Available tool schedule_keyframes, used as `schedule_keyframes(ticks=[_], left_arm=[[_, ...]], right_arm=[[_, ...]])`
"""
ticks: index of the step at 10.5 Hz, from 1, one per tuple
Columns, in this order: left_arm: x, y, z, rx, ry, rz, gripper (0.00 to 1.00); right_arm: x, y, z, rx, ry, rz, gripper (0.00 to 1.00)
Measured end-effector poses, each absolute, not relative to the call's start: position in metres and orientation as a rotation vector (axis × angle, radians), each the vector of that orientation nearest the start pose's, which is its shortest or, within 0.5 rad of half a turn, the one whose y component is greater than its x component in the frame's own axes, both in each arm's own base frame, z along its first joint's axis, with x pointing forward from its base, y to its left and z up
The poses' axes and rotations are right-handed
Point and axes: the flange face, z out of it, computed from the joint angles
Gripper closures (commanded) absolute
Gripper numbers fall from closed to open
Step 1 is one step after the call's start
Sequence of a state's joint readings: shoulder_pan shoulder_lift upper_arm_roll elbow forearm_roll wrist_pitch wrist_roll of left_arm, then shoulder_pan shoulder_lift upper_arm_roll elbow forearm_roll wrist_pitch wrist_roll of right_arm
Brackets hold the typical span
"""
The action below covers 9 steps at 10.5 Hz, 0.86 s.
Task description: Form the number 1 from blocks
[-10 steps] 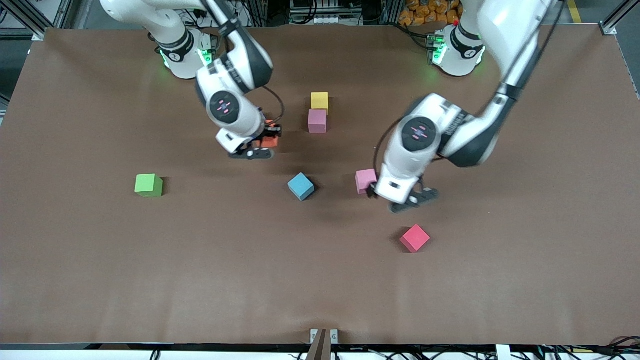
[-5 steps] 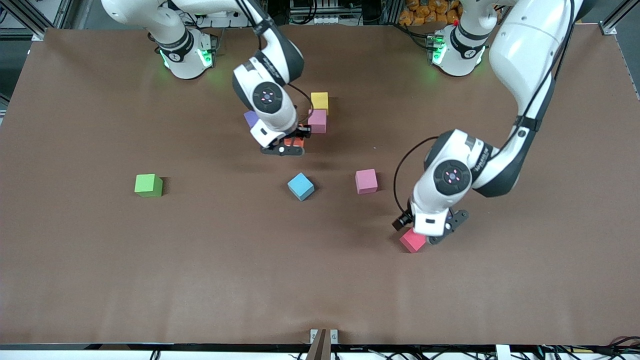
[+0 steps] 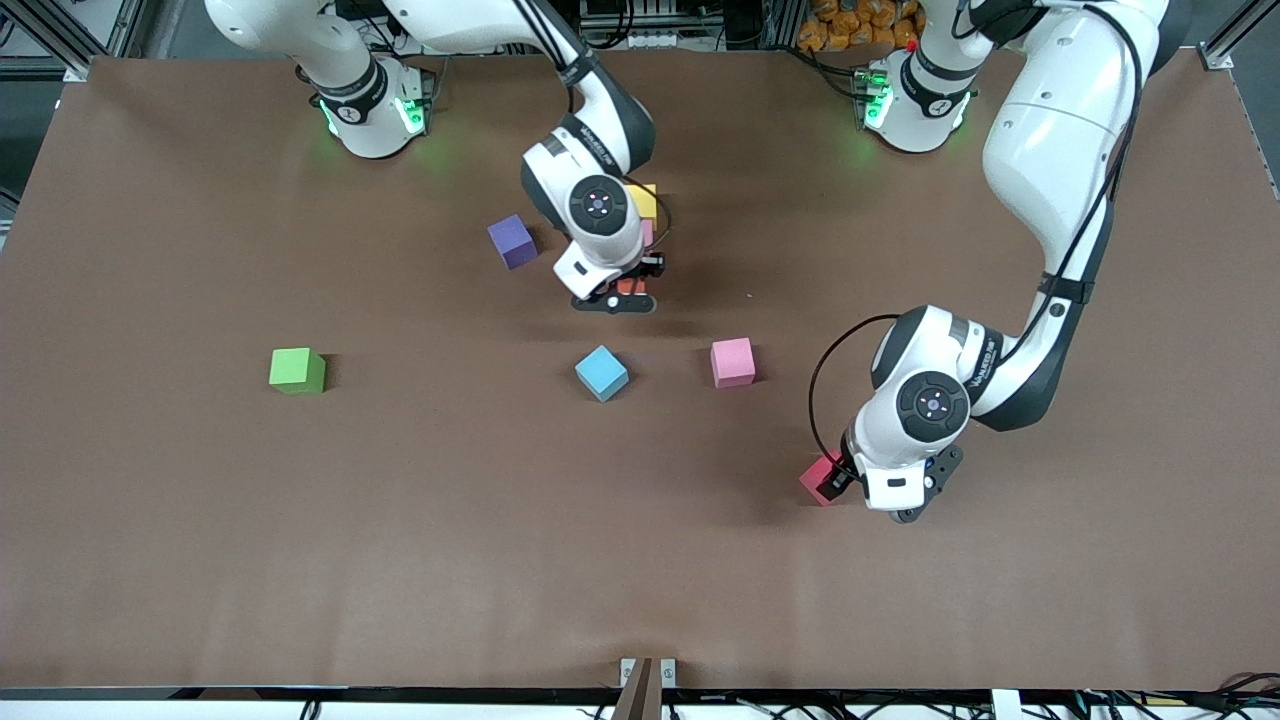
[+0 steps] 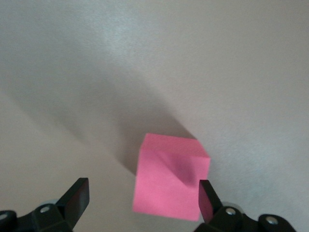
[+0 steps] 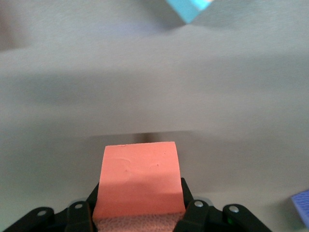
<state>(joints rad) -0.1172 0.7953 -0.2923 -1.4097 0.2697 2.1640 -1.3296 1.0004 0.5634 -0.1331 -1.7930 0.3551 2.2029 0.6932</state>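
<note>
A robotics lab: aluminium framing (image 3: pixel 60 30) and cables (image 3: pixel 800 708) ring the table (image 3: pixel 200 560)

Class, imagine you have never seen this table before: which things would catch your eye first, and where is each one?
The right gripper stands out first, shut on the orange block just above the table, beside the yellow block and the partly hidden pink block. Next, the left gripper hangs open above the crimson block, the block nearest the front camera. The green block sits alone toward the right arm's end.
</note>
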Motion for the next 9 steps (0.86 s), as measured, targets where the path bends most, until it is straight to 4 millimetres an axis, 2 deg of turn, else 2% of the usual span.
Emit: schedule_keyframes(ticks=[2, 6, 7, 8, 9], left_arm=[[0.691, -0.246, 0.232, -2.867, -1.316, -0.042, 0.00], [0.691, -0.251, 0.203, -2.885, -1.304, -0.046, 0.01], [0.689, -0.252, 0.196, -2.890, -1.288, -0.036, 0.85], [0.688, -0.254, 0.192, -2.909, -1.239, -0.032, 1.00], [0.689, -0.252, 0.192, -2.938, -1.170, -0.036, 1.00]], right_arm=[[0.390, 0.512, 0.219, -3.073, 0.054, 0.395, 0.48], [0.384, 0.514, 0.217, -3.082, 0.042, 0.414, 0.47], [0.385, 0.513, 0.216, -3.083, 0.043, 0.414, 0.47], [0.385, 0.513, 0.216, -3.085, 0.045, 0.419, 0.46], [0.384, 0.510, 0.214, -3.090, 0.049, 0.425, 0.44]])
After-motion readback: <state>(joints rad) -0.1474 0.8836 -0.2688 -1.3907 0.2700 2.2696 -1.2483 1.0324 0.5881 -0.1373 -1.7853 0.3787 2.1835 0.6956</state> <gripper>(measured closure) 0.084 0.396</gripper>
